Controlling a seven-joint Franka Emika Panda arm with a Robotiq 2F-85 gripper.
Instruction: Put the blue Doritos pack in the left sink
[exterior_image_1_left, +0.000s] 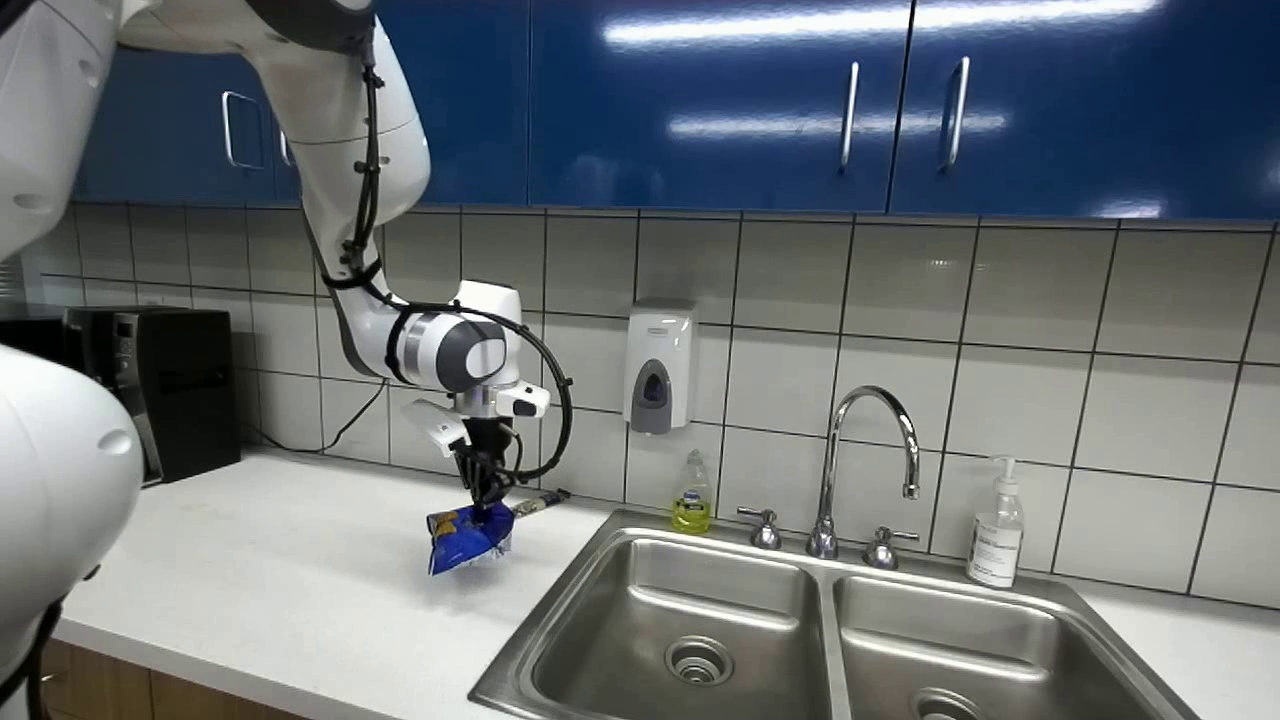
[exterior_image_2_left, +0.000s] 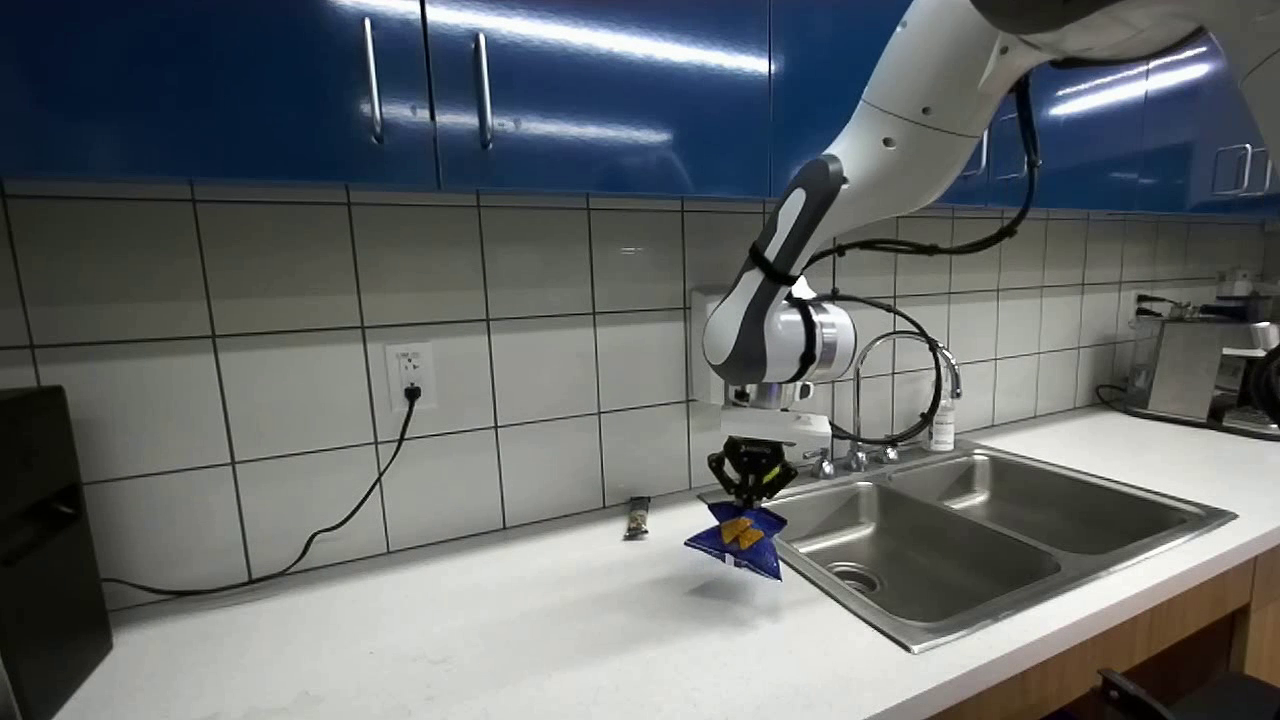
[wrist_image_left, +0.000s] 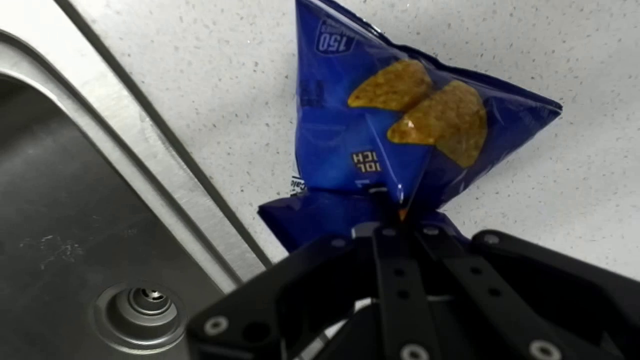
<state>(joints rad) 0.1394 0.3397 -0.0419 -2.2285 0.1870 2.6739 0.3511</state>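
Note:
The blue Doritos pack, crinkled foil with chip pictures, shows in both exterior views (exterior_image_1_left: 456, 545) (exterior_image_2_left: 718, 540) and in the wrist view (wrist_image_left: 330, 140). My gripper (exterior_image_1_left: 487, 507) (exterior_image_2_left: 748, 502) (wrist_image_left: 406, 227) is shut on its pinched middle. The pack hangs a little above the white counter, with a shadow below it. The left sink (exterior_image_1_left: 610, 640) (exterior_image_2_left: 960, 570) is a steel basin with a round drain. It lies beside the pack, past the steel rim, and also shows in the wrist view (wrist_image_left: 60, 200). The pack is outside the basin, over the counter. The fingertips are partly hidden by the foil.
The right basin (exterior_image_1_left: 950, 650) adjoins the left sink. A faucet (exterior_image_1_left: 828, 480) with handles, a yellow soap bottle (exterior_image_1_left: 692, 500) and a pump bottle (exterior_image_1_left: 996, 545) stand behind. A wrapped bar (exterior_image_2_left: 637, 518) lies near the wall. A black box (exterior_image_1_left: 185, 390) stands at the counter's far end.

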